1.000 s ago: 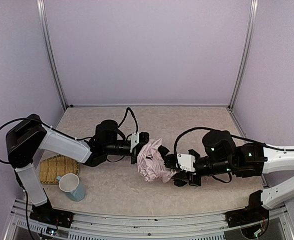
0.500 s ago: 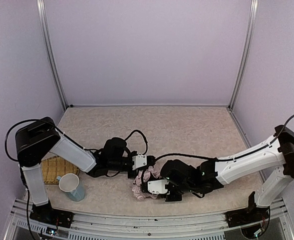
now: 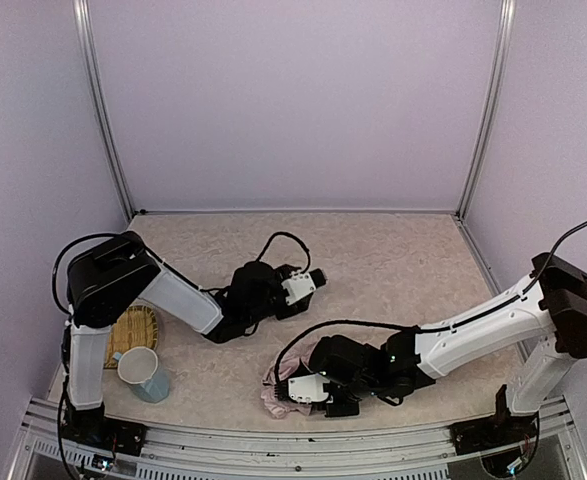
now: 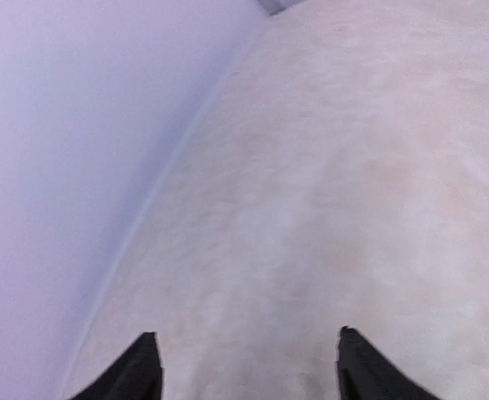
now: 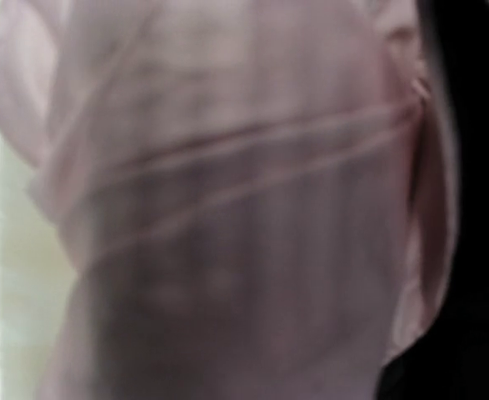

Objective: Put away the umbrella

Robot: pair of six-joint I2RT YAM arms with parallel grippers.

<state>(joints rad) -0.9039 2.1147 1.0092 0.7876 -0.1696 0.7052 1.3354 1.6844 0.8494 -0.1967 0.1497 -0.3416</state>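
**umbrella bundled at the near edge, not yet put away**

the umbrella lies as a crumpled pink bundle on the table, near the front edge and a little left of centre. it looks collapsed and gathered, so the folding seems mostly done. no sleeve, bag or stand shows in any view, so i cannot tell where it is meant to go. tidying, strapping and stowing seem to be what is left.

the right gripper sits low against the right side of the bundle, its fingers buried in the cloth. i cannot tell whether it pinches the umbrella or only presses on it. the left gripper is farther back and well apart from the bundle, spread and holding nothing.

the top view alone gives the layout: both arms, the bundle, and a mug beside a mat at the near left. the left wrist view confirms what the top view only hints at: parted tips over bare table by the wall. the right wrist view is filled with blurred pink umbrella, creased and very close, with a dark band at the right; no fingers show there.
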